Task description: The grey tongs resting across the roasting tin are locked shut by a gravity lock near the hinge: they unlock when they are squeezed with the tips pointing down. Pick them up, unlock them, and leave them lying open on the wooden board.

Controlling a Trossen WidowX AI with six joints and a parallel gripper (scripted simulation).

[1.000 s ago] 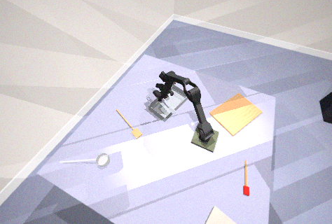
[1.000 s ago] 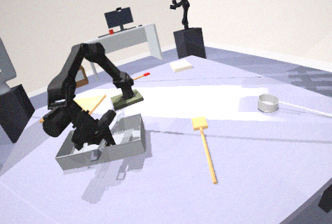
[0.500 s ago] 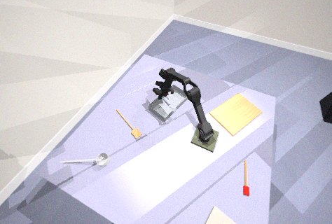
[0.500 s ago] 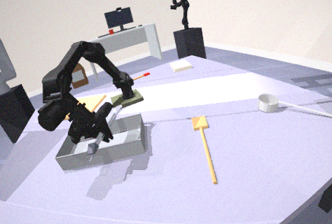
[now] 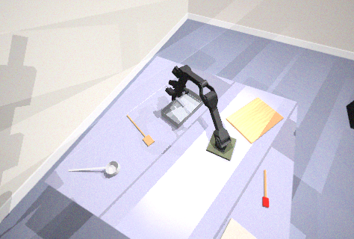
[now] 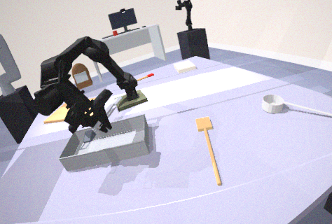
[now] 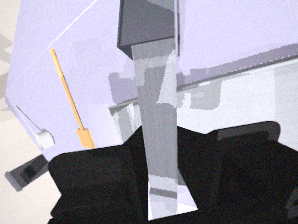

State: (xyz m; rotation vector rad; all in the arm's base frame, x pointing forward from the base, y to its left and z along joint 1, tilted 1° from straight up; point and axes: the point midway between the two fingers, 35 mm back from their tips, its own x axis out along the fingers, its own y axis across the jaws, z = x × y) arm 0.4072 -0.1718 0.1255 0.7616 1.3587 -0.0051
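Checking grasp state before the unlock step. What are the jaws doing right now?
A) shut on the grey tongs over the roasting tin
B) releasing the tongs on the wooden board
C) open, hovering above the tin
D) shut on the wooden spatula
A: the gripper is clamped on the grey tongs, above the roasting tin; the wooden board lies apart, bare.

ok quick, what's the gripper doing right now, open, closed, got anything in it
Gripper: closed on the grey tongs, over the roasting tin.
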